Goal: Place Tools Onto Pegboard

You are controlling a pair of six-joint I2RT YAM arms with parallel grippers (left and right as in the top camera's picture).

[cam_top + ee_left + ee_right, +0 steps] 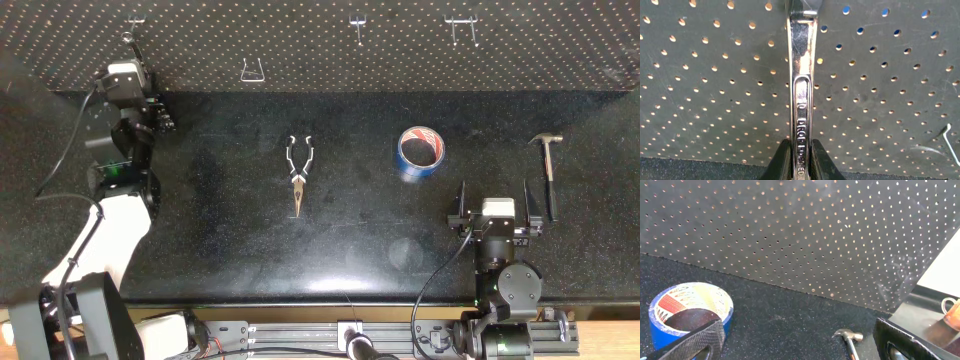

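Noted pegboard (pixel 300 40) standing along the far edge of the black table (pixel 220 230). Found left gripper (pixel 801 152) raised against the board's left end, clamped on the shank of the wrench (pixel 801 75), one finger on each side. Found right gripper (pixel 496 198) low over the table, spread wide, holding nothing. Counted three tools lying on the table: tape roll (pixel 420 150) just ahead of the right gripper, hammer (pixel 548 172) close beside it, pliers (pixel 300 172) mid-table, well apart from both grippers. Saw wrench upright, running from the fingers up along the board face, upper end cut off in the left wrist view. Spotted hook (pixel 135 22) just above the wrench. Judged step: hanging the wrench, not yet seated. Judged next move: line up the wrench's upper end with the hook, slide it on, then release.
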